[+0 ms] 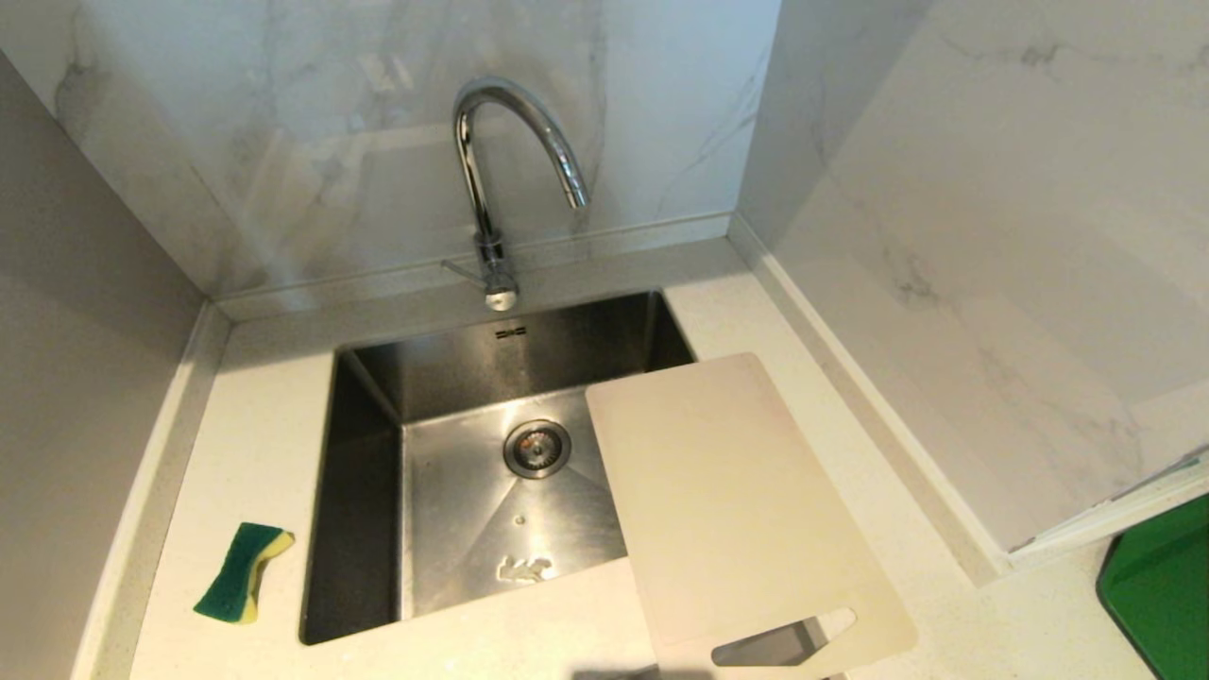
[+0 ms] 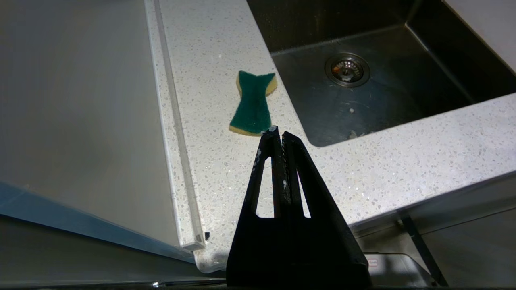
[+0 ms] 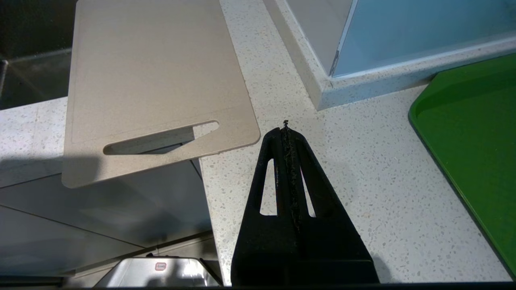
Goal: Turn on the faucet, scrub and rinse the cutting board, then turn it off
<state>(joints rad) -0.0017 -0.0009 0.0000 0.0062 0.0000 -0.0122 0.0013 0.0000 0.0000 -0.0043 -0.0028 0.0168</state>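
The chrome gooseneck faucet (image 1: 491, 179) stands behind the steel sink (image 1: 364, 491), its thin lever (image 1: 463, 271) pointing left at the base; no water runs. The cream cutting board (image 1: 727, 501) (image 3: 153, 80) lies flat across the sink's right rim and the counter, its slot handle end overhanging the counter's front edge. A green-and-yellow sponge (image 1: 243, 571) (image 2: 254, 104) lies on the counter left of the sink. My left gripper (image 2: 279, 133) hangs shut and empty over the counter's front, short of the sponge. My right gripper (image 3: 285, 129) is shut and empty over the counter, right of the board's handle corner.
Marble-look walls close in the counter at the back and right, a plain grey one at the left. A green tray (image 1: 1162, 590) (image 3: 471, 141) sits on the counter at the far right. The sink drain (image 1: 536, 448) shows in the basin, with small bits of debris nearby.
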